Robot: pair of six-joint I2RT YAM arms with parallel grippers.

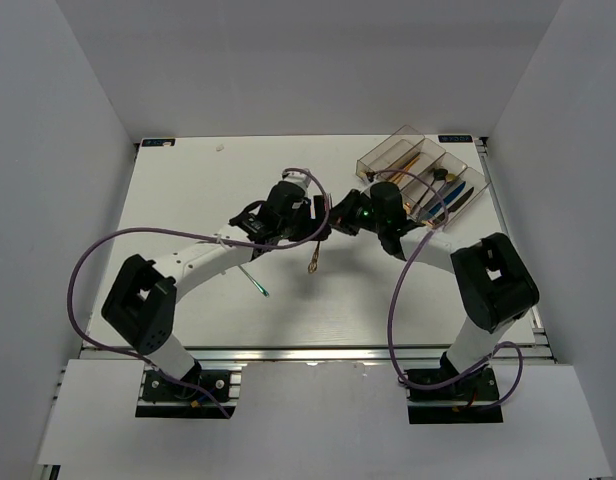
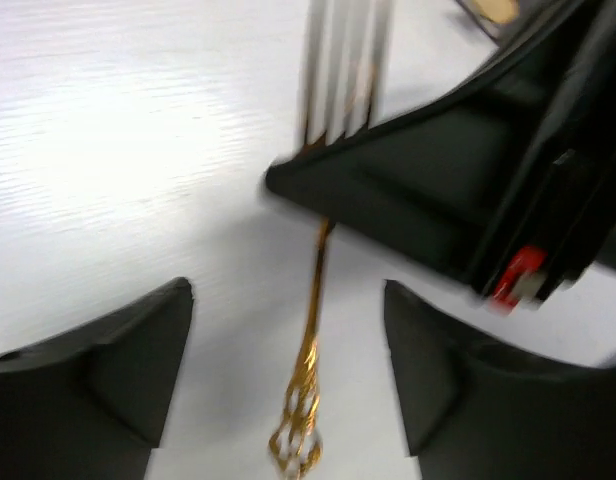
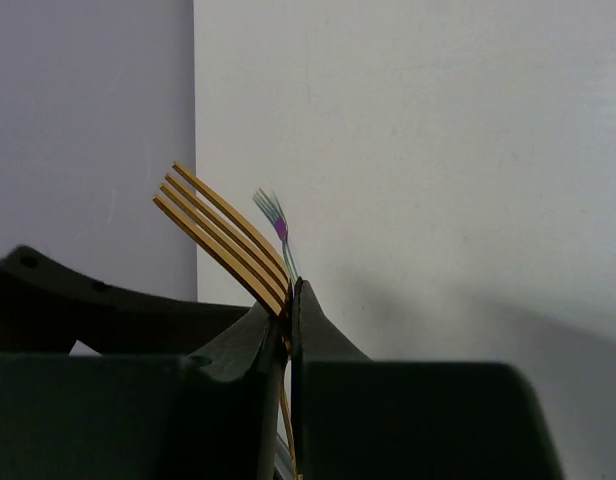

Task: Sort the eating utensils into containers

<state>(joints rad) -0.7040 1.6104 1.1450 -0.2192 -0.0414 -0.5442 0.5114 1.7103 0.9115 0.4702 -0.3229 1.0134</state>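
Two forks: gold fork [image 3: 228, 245] pinched in right hand [image 3: 290, 300], teal fork [image 1: 256, 281] loose, left hand [image 2: 288, 295] spread wide.

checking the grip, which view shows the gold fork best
Right wrist: the gold fork is sharp, its neck pinched in the shut right gripper. Left wrist shows tines and handle, blurred; top external only a small handle.

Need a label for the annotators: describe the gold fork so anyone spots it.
Over the middle of the white table, find the right end effector. The gold fork is clamped in it. Unlike the silver-teal fork lying flat nearby, it is gold with an ornate openwork handle.
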